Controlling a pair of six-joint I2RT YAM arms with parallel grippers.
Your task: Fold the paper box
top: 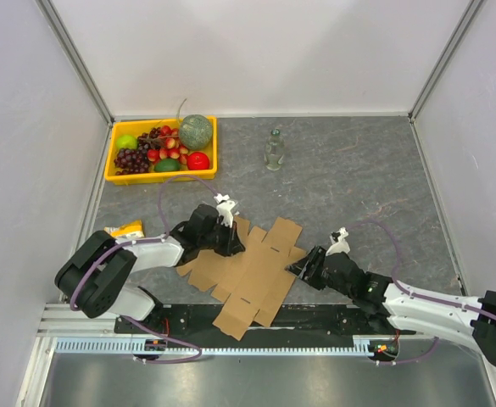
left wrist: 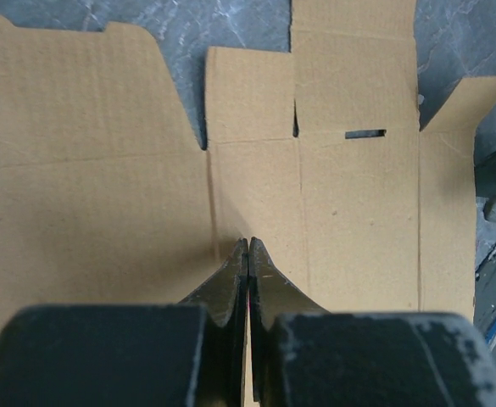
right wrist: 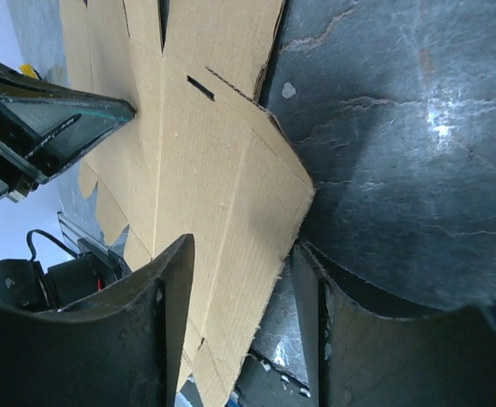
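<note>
The paper box (top: pixel 252 271) is a flat brown die-cut cardboard sheet lying on the dark table between the two arms, its near end over the table's front edge. My left gripper (top: pixel 231 242) is shut, its tips (left wrist: pixel 248 240) resting on the sheet (left wrist: pixel 103 170) near a crease, with nothing between them. At the sheet's right edge my right gripper (top: pixel 297 267) is open. In the right wrist view its fingers (right wrist: pixel 242 243) straddle a raised corner flap (right wrist: pixel 256 212). One finger is over the cardboard and the other is on the table side, with gaps showing.
A yellow tray (top: pixel 110 161) of fruit stands at the back left. A clear bottle (top: pixel 273 150) stands behind the sheet. A small yellow packet (top: pixel 127 228) lies by the left arm. White walls close in both sides and the back.
</note>
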